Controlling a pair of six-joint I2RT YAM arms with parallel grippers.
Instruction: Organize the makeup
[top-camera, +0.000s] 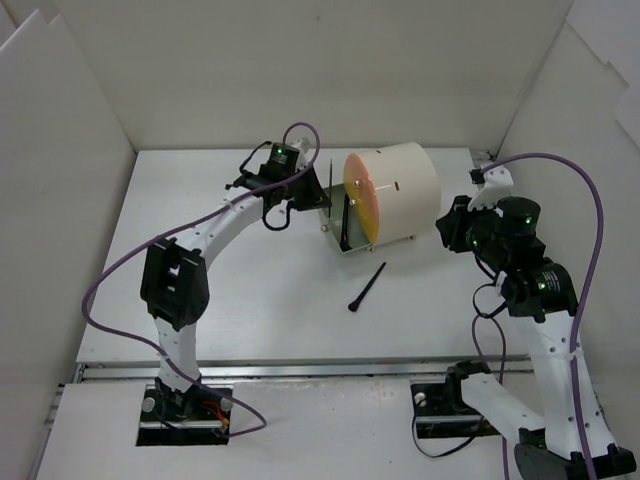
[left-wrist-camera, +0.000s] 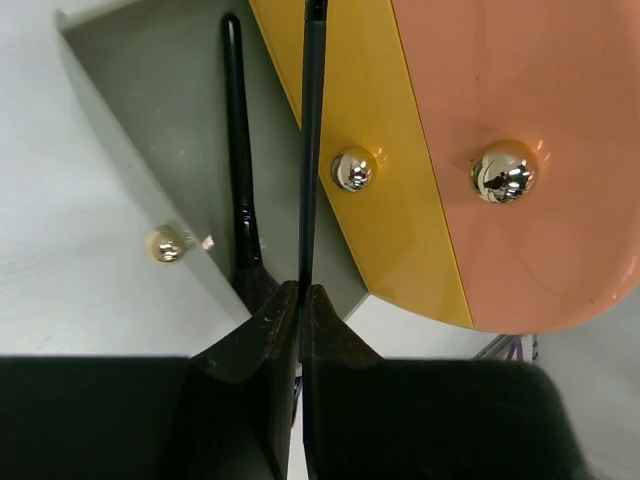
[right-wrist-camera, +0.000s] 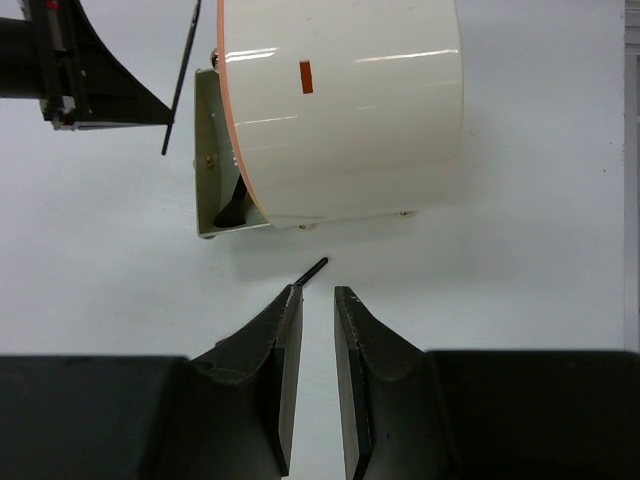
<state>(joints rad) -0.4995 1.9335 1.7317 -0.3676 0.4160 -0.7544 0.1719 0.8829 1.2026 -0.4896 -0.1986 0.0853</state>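
Left wrist view: left gripper (left-wrist-camera: 302, 292) clamped tight on thin black brush (left-wrist-camera: 311, 120), a slim glossy stick at open drawer (left-wrist-camera: 140, 110). Second black brush (left-wrist-camera: 238, 160) lies inside drawer. Third black brush (top-camera: 367, 288) lies on table (top-camera: 250, 300). Right gripper (right-wrist-camera: 316, 292) fingers slightly apart, empty.

The thin black brush (left-wrist-camera: 311, 150) is cut off at the top edge.
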